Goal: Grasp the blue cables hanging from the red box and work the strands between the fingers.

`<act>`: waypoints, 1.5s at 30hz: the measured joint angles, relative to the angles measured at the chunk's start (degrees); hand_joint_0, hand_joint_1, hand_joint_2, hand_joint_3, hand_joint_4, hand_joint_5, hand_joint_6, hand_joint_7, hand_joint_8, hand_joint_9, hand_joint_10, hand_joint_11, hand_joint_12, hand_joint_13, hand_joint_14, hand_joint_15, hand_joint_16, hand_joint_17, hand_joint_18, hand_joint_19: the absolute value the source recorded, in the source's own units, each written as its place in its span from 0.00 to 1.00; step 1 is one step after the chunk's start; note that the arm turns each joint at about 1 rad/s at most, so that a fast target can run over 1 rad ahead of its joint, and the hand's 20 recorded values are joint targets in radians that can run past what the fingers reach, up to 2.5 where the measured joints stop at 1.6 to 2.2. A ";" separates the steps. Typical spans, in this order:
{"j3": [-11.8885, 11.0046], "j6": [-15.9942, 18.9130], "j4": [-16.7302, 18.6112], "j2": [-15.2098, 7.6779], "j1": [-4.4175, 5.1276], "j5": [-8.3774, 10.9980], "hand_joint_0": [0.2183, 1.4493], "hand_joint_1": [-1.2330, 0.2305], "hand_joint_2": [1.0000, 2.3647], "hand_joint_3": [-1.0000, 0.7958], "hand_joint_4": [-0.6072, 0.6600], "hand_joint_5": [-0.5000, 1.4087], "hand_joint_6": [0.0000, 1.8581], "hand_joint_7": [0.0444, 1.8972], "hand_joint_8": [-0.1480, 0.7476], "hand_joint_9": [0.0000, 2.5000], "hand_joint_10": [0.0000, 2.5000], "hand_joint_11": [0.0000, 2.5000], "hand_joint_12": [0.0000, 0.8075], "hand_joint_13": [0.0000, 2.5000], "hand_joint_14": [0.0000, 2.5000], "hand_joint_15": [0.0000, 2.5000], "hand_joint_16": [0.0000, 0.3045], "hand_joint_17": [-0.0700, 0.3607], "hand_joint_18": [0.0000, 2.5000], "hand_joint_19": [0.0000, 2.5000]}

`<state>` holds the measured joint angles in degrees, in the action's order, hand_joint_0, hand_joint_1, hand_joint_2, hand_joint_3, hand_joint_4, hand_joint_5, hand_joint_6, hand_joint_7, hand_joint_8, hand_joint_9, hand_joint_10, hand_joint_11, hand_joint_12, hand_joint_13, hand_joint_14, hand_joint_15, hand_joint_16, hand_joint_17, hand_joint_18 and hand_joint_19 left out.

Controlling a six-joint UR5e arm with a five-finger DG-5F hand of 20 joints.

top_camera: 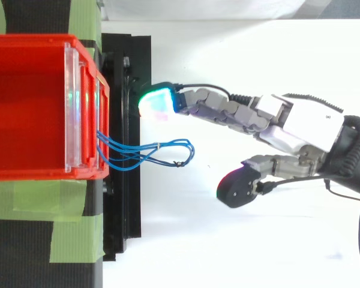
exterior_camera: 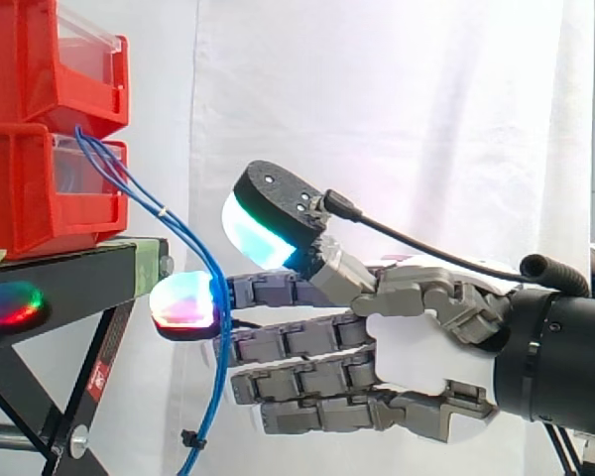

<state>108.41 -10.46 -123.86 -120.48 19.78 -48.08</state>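
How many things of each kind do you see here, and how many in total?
Red bins: 2
Blue cable bundle: 1
Black stand: 1
Robot hand: 1
Total: 5

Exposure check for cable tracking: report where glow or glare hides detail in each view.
Side view: the glow from the fingertip pad of the hand spills over the blue cables and mirrors on the black stand. Top view: the white ground is bright and flat; the cables read distinct against it.
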 measured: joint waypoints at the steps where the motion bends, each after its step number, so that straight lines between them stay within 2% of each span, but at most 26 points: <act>1: -0.17 -0.17 -0.17 -0.07 0.12 0.20 0.38 0.49 0.00 0.00 0.57 0.07 0.00 0.33 0.49 0.07 0.00 0.06 0.49 0.01 0.00 0.05 0.23 0.53 0.00 0.03; 5: -0.52 -1.15 -0.15 -0.21 0.63 1.23 0.38 0.49 0.00 0.00 0.57 0.07 0.00 0.33 0.50 0.07 0.00 0.06 0.49 0.01 0.00 0.05 0.23 0.53 0.00 0.03; 10: -0.76 -2.55 1.72 -1.40 1.39 2.47 0.38 0.49 0.00 0.00 0.57 0.07 0.00 0.33 0.50 0.07 0.00 0.06 0.49 0.01 0.00 0.05 0.23 0.53 0.00 0.03; 15: -1.95 -1.63 3.50 -3.99 1.88 2.66 0.38 0.49 0.00 0.00 0.57 0.07 0.00 0.33 0.50 0.07 0.00 0.06 0.49 0.01 0.00 0.05 0.23 0.53 0.00 0.03; 22: -3.75 -1.33 3.71 -5.43 2.09 2.74 0.38 0.49 0.00 0.00 0.57 0.08 0.00 0.33 0.50 0.07 0.00 0.06 0.49 0.01 0.00 0.05 0.23 0.53 0.00 0.04; 27: -5.53 -0.09 4.13 -8.01 2.22 2.60 0.38 0.49 0.00 0.00 0.57 0.08 0.00 0.33 0.50 0.08 0.00 0.06 0.49 0.02 0.00 0.05 0.23 0.53 0.00 0.04; 34: -7.59 1.51 2.43 -9.19 2.27 2.50 0.38 0.49 0.00 0.00 0.57 0.08 0.00 0.33 0.50 0.08 0.00 0.07 0.50 0.02 0.00 0.05 0.23 0.53 0.00 0.04; 45: -7.80 3.45 -0.38 -9.21 2.36 1.65 0.38 0.49 0.00 0.00 0.57 0.08 0.00 0.33 0.50 0.08 0.00 0.07 0.50 0.02 0.00 0.06 0.23 0.53 0.00 0.04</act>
<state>100.62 -7.00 -124.24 -129.69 22.14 -46.44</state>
